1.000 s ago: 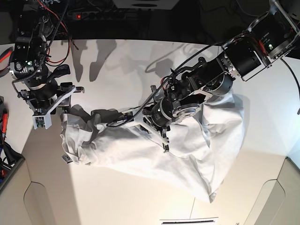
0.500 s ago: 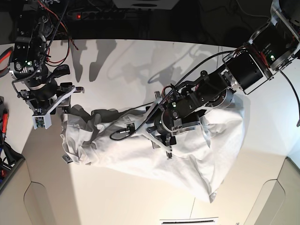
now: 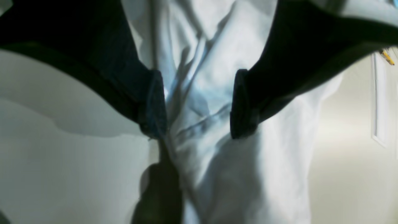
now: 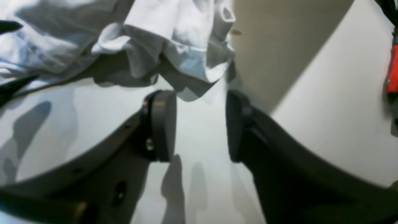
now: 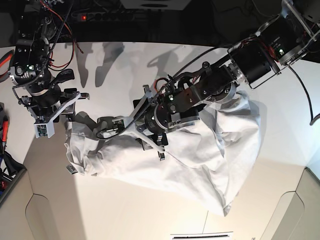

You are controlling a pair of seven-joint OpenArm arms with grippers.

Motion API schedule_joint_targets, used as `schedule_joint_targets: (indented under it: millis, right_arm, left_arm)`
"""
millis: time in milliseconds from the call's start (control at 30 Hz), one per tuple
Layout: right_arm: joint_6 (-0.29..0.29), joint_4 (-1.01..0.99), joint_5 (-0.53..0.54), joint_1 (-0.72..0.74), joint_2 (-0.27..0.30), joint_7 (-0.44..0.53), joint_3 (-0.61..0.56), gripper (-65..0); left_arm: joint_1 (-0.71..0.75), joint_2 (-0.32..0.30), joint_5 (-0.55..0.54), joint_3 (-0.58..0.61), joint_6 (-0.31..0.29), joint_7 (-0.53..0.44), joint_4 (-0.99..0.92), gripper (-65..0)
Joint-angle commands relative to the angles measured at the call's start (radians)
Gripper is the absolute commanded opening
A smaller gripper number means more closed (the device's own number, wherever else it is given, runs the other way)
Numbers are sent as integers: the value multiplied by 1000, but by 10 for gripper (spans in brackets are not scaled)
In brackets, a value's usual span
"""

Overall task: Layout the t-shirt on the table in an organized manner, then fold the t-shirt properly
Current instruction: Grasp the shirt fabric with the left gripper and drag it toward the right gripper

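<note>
The white t-shirt [image 5: 200, 155] lies crumpled across the white table [image 5: 125, 210], from a bunched end at the left to a broad end at the right. My left gripper [image 5: 152, 145] hovers over the shirt's middle. In the left wrist view it [image 3: 197, 104] is open, its dark pads [image 3: 152, 102] apart over wrinkled fabric [image 3: 199, 93]. My right gripper [image 5: 57, 114] stands at the shirt's left end. The right wrist view shows it [image 4: 199, 124] open over bare table [image 4: 199, 174], with the shirt's bunched edge [image 4: 180, 56] just ahead of the fingertips.
Red and black cables [image 5: 65, 30] and a power strip [image 5: 100, 16] run along the table's dark back edge. A red-handled tool [image 4: 392, 68] lies beyond the table's left side. Beige floor shows past the table's cut front corners [image 5: 40, 220].
My left gripper has opened, letting go of the fabric, and moved left along the shirt toward its middle. The right arm has not moved.
</note>
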Motion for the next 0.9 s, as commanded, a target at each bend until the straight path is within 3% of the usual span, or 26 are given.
schedule_joint_targets:
  millis: [0,133,667,733,833,867]
  right_arm:
    - [-3,19,5,11,5,26,5,-400]
    - [-3,19,5,11,5,26,5,-400]
    - [-3,19,5,11,5,30,5,-400]
    - [-3,19,5,11,5,30,5,-400]
    - [-3,19,5,11,5,30,5,-400]
    - [-3,19,5,11,5,30,5,-400]
  left_arm:
    - [-19,14,37,-7,37,-26,14,-289]
    - [-13,37,120,-7,108,-35,14,-289]
    - [-13,42,120,-7,106,-97,-138,-298]
    - [-13,42,138,-7,141,-101,-142,-384]
    - [-13,42,174,-7,189,-133,-142,-626]
    - [-14,42,177,-7,200,-139,-142,-650]
